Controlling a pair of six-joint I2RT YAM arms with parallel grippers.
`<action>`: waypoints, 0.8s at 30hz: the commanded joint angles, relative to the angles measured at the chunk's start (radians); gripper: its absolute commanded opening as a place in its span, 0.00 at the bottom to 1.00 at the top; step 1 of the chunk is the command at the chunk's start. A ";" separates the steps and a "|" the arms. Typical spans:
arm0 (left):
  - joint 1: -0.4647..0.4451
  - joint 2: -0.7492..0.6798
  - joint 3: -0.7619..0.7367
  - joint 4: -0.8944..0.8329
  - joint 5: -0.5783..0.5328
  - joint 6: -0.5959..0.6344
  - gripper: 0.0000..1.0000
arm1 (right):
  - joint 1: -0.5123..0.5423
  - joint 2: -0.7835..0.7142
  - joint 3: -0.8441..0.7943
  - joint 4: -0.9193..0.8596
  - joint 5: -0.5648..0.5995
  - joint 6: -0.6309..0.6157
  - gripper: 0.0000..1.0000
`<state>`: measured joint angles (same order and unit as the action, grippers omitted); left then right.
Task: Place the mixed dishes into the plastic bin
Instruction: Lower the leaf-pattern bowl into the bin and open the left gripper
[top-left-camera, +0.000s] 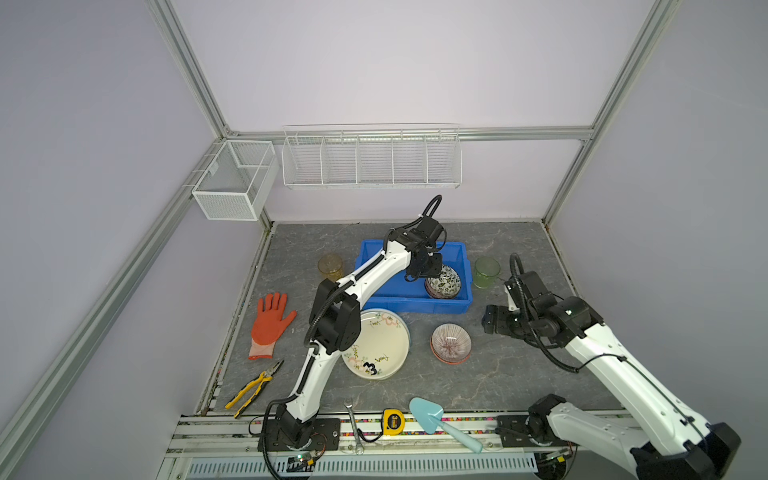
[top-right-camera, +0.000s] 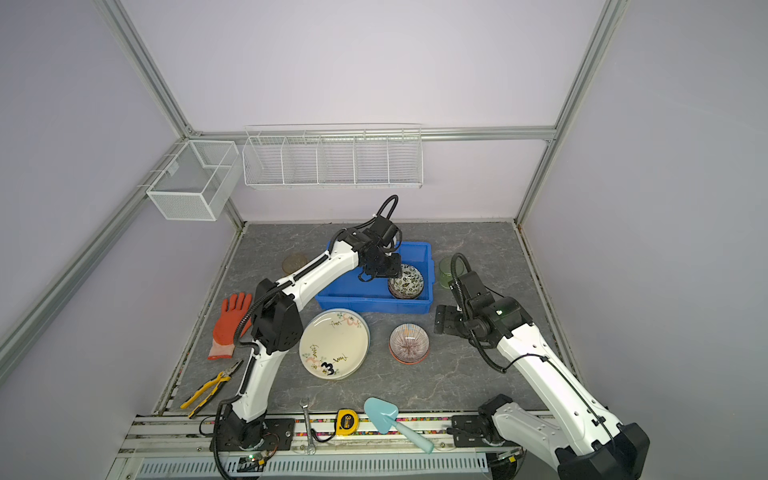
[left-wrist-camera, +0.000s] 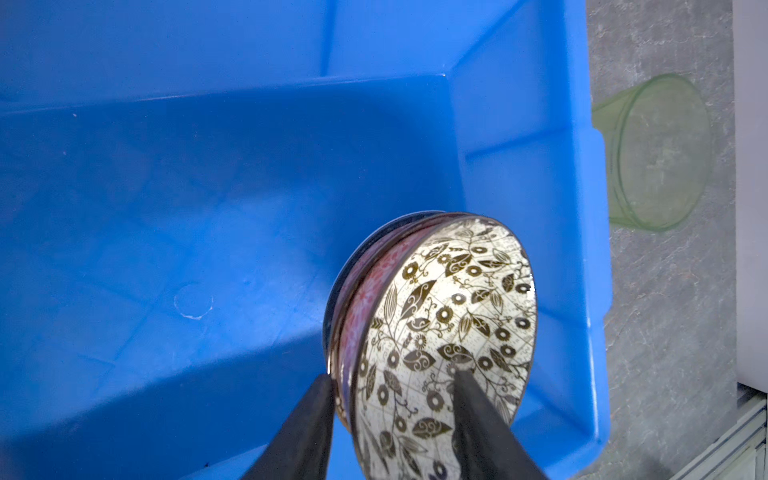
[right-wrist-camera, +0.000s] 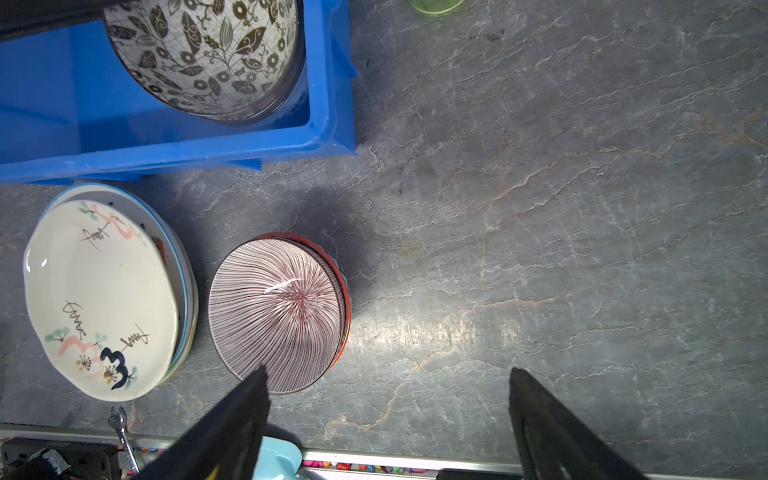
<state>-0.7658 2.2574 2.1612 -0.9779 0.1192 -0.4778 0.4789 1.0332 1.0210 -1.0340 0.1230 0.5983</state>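
Grey counter (top-left-camera: 519, 374) in lilac-walled booth (top-left-camera: 415, 83), plastic bin (top-left-camera: 415, 306) sitting toward back edge, bowl stack (top-left-camera: 445, 282) resting in its front right corner, left gripper (left-wrist-camera: 392, 374) straddling rim, grip unclear, right gripper (right-wrist-camera: 388, 374) hanging splayed.

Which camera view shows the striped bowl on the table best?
The right wrist view: the striped bowl is large and sharp there, nested in an orange-rimmed bowl. Both top views show it small; the left wrist view does not show it.

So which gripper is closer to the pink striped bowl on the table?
Right. The right gripper hovers open beside the striped bowl; the left gripper is farther back, inside the blue bin at the leaf-patterned bowl.
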 joint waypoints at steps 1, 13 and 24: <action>0.003 -0.050 -0.009 -0.030 -0.024 -0.008 0.48 | -0.006 -0.010 -0.012 0.006 -0.025 0.011 0.92; 0.014 -0.016 -0.031 -0.008 -0.067 0.005 0.50 | -0.006 0.039 -0.057 0.069 -0.137 0.016 1.00; 0.019 0.034 -0.028 0.037 -0.005 -0.028 0.50 | -0.005 0.066 -0.091 0.129 -0.157 0.020 1.00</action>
<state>-0.7498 2.2581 2.1372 -0.9516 0.0906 -0.4889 0.4782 1.0904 0.9401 -0.9226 -0.0238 0.6064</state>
